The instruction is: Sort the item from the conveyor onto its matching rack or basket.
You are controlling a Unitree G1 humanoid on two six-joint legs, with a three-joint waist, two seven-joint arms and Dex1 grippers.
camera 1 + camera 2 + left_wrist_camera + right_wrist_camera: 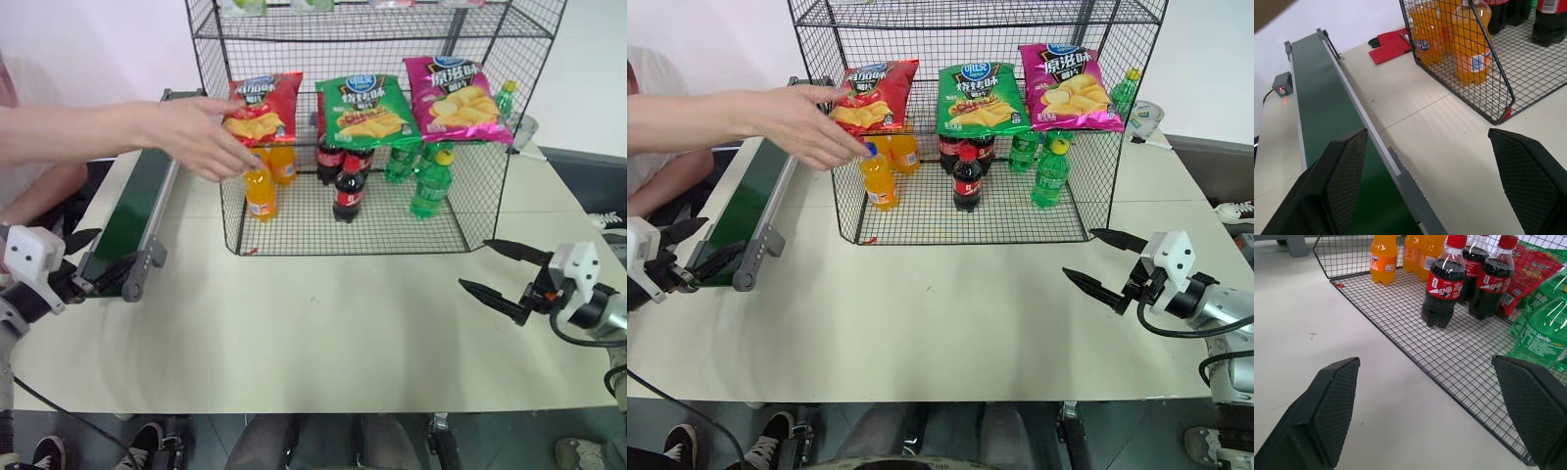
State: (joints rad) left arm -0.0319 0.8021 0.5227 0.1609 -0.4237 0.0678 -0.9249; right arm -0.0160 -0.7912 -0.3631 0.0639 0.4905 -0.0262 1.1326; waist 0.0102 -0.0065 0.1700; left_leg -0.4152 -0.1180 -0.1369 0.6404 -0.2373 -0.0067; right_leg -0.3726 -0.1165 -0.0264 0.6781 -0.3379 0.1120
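Jaws spread wide and holding nothing on both sides: left gripper (83,257) hanging level at the near end of the conveyor (137,211), right gripper (502,271) out over bare tabletop (323,323) in front of the rack's right corner.

Red chip bag (263,108) up on the rack (362,147), at the left of the middle tier, beside the green bag (367,110) and the pink bag (456,98). A person's hand (196,132) stretched across from the left, fingers just beside or touching that bag; cannot tell which, nor whether it is putting the bag down or lifting it off. Belt bare in the stretch seen from the left wrist.

Probably a waiting stage. Best to hold both arms where they are until the hand is clear. If the bag ends up on the belt, better taken with the left gripper, being nearest: come in from above the belt, pinch the crinkly bag across its middle rather than at a sealed edge, close gently so the chips are not crushed, lift before swinging across.

Edges to mind: grey side rail and end roller of the conveyor just beside the left jaws; the rack's front lip and mesh side wall; orange bottles (261,191) at the near left corner of the bottom tier, cola bottles (349,188) and green bottles (431,181) further right, all easily toppled. Open room: wide bare tabletop between the two grippers and in front of the rack, good for carrying the bag across.
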